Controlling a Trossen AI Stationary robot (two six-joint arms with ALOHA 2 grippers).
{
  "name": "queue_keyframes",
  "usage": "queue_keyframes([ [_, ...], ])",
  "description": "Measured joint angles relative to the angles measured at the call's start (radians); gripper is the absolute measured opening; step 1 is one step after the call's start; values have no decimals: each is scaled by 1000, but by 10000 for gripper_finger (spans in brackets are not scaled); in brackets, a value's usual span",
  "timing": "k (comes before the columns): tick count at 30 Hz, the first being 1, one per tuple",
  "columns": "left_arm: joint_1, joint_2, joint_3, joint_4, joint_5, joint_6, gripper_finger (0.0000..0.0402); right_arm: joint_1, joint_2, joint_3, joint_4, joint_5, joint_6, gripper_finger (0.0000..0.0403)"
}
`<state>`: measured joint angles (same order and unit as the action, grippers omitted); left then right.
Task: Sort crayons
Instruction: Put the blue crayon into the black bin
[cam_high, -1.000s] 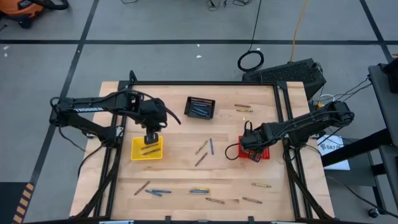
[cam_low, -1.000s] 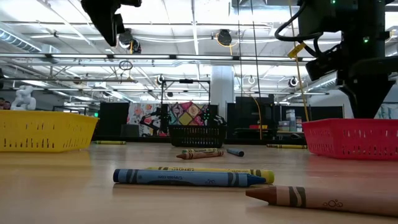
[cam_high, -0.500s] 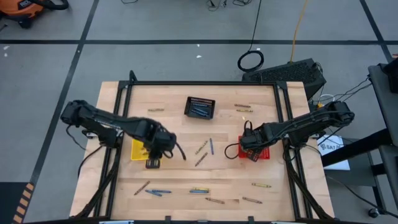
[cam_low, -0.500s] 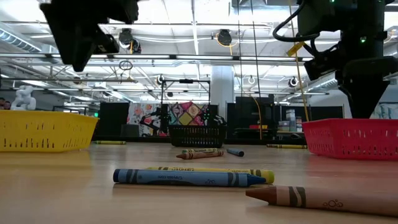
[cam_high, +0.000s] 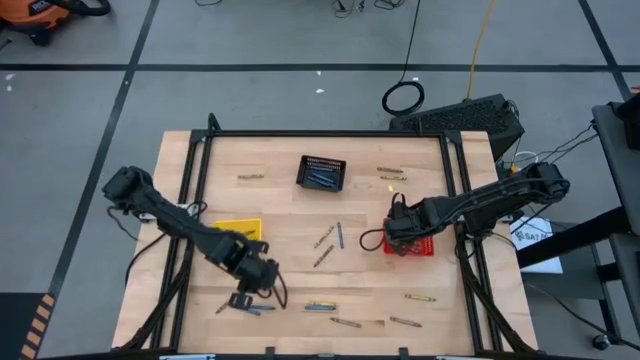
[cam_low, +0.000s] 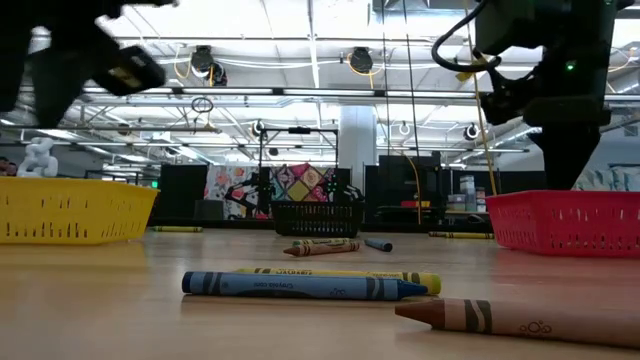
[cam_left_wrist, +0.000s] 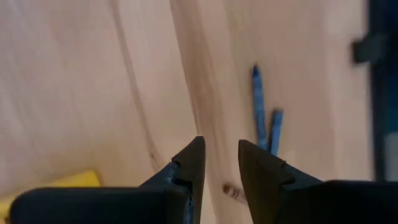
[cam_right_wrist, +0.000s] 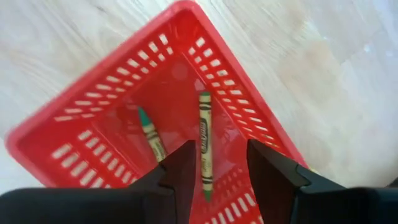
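The left gripper (cam_high: 243, 299) hangs low over the near-left part of the worktop (cam_high: 290, 215), on the near side of the yellow basket (cam_high: 236, 231), its fingers (cam_left_wrist: 191, 167) parted by a narrow gap with nothing between them. Just beyond the fingertips, on the side away from the yellow basket, lie two blue crayons (cam_left_wrist: 266, 126) side by side, nearly parallel; in the high view they show as a short blue pair (cam_high: 254, 309) touching or almost touching the gripper's outline. In the left wrist view their long axis runs away from the fingers, roughly across the line of the gap, so closing on one should be possible once the fingers reach forward over it; with the pair so close together, taking one alone looks awkward. A brown crayon (cam_high: 229, 300) lies just beside the gripper, towards the worktop's left edge.

The right gripper (cam_high: 400, 240) hovers over the red basket (cam_right_wrist: 124, 93), far from the yellow basket, fingers apart and empty; two green crayons (cam_right_wrist: 205, 140) lie in the basket below it. The left arm is plainly the nearer to the blue pair. Other crayons lie scattered between the two baskets and along the near edge, and a black basket (cam_high: 322, 173) beyond the yellow one holds blue ones.
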<state>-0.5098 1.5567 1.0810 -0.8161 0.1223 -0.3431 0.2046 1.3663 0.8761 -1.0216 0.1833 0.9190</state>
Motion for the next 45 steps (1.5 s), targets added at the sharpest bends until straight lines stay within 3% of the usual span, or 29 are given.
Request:
queue_keyframes([
  [8, -47, 123, -10, 89, -10, -29, 95, 0, 0, 0, 30, 0, 110, 130],
  [15, -74, 209, -10, 190, -51, -154, 95, 0, 0, 0, 50, -3, 195, 130],
  [27, -155, 215, -10, 232, -55, -251, 95, 0, 0, 0, 53, -4, 274, 130],
  [45, -164, 266, -9, 296, -71, -279, 95, 0, 0, 0, 52, -2, 246, 130],
])
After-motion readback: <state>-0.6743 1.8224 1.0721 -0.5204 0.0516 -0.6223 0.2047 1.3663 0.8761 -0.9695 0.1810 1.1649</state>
